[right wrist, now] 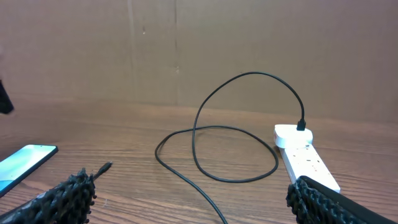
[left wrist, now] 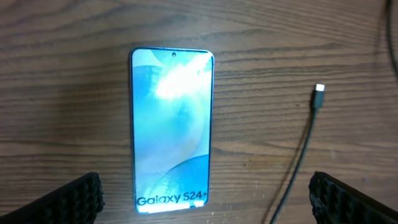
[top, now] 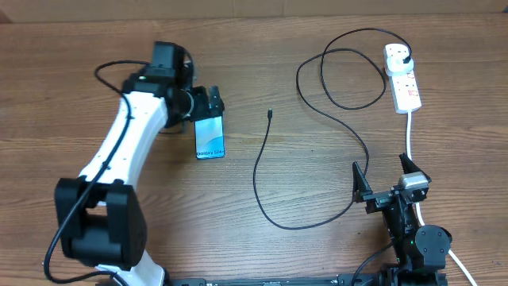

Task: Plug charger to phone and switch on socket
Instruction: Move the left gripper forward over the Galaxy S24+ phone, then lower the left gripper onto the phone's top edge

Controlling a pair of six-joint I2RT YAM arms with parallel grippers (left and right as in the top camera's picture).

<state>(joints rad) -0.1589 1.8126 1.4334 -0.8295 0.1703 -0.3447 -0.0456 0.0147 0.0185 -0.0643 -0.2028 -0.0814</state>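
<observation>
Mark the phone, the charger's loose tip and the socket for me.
phone (left wrist: 172, 124), left wrist view, middle of the lit screen.
charger (left wrist: 319, 89), left wrist view, its loose connector tip.
socket (top: 406, 89), overhead view, middle of the white strip body.

Left wrist view: phone (left wrist: 172, 127) screen lit, "Galaxy S24+" in dark letters along bottom edge of blue-white display. Overhead: same line on phone shows as tiny dark print, barely legible. Socket (top: 403, 78): red marks on white face, too small to read. Right wrist view: phone at shallow angle, print unreadable.
</observation>
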